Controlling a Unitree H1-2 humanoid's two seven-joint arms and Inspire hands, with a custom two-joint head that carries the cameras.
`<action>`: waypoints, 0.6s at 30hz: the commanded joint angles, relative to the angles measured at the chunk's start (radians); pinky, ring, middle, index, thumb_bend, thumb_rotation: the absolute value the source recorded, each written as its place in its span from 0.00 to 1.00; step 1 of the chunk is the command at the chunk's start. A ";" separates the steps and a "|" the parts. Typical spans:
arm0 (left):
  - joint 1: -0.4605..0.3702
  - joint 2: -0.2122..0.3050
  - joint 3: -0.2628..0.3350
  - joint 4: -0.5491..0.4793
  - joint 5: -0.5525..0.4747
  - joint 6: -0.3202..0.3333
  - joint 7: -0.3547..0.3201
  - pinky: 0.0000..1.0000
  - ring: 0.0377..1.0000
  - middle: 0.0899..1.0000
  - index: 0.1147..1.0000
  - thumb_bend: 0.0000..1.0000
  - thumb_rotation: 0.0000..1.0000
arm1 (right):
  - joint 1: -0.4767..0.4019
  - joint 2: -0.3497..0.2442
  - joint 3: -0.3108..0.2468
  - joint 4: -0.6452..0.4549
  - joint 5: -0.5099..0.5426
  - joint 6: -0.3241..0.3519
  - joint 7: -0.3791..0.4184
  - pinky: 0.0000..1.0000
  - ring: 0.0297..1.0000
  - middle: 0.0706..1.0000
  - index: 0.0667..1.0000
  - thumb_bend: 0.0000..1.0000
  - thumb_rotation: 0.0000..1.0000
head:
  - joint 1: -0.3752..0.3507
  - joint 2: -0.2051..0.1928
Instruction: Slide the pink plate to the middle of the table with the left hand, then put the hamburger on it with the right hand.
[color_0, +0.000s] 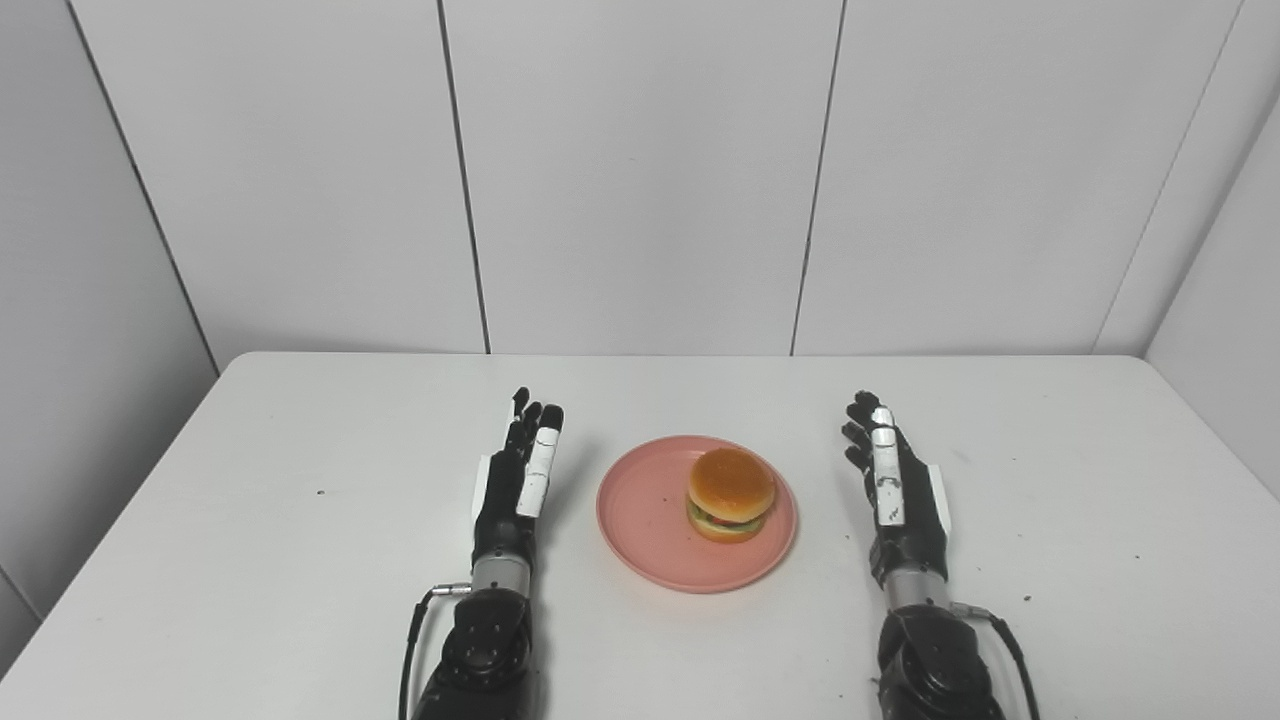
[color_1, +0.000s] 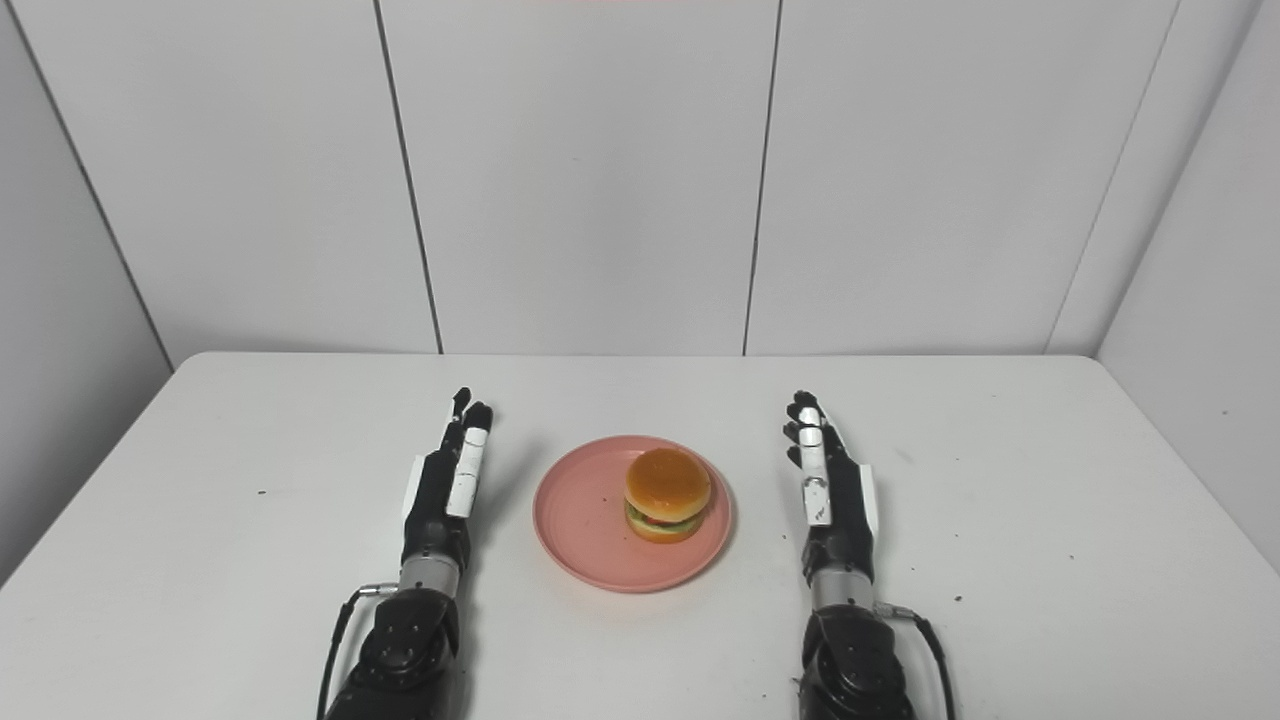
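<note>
A round pink plastic plate (color_0: 650, 520) lies near the middle of the white table (color_0: 250, 500), with a toy hamburger (color_0: 731, 494) resting on its right half. The left hand (color_0: 518, 480) sits left of the plate and the right hand (color_0: 893, 485) sits right of it, both empty with fingers extended, clear of the plate.

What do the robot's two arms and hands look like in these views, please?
Both hands, the left hand and the right hand, are black with white panels on the thumb side and back. Each has a silver metal wrist ring above a bulky black forearm, with a thin black cable looping beside the wrist.
</note>
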 joint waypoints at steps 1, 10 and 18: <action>0.000 0.002 -0.004 -0.007 0.002 0.011 -0.012 1.00 1.00 0.97 0.98 0.94 0.96 | 0.007 0.004 0.004 -0.013 -0.010 0.014 -0.002 0.89 0.86 0.86 0.85 0.82 1.00 | 0.001 0.001; 0.015 0.000 -0.008 -0.032 -0.001 0.018 -0.017 1.00 1.00 0.97 0.99 0.93 0.95 | 0.018 0.009 0.008 -0.018 -0.016 0.014 0.001 0.90 0.87 0.87 0.86 0.81 1.00 | -0.001 0.004; 0.019 -0.004 -0.005 -0.035 -0.014 0.014 -0.028 1.00 1.00 0.97 0.99 0.92 0.94 | 0.033 0.012 0.009 -0.032 -0.017 0.027 0.001 0.89 0.87 0.87 0.87 0.81 1.00 | -0.003 0.005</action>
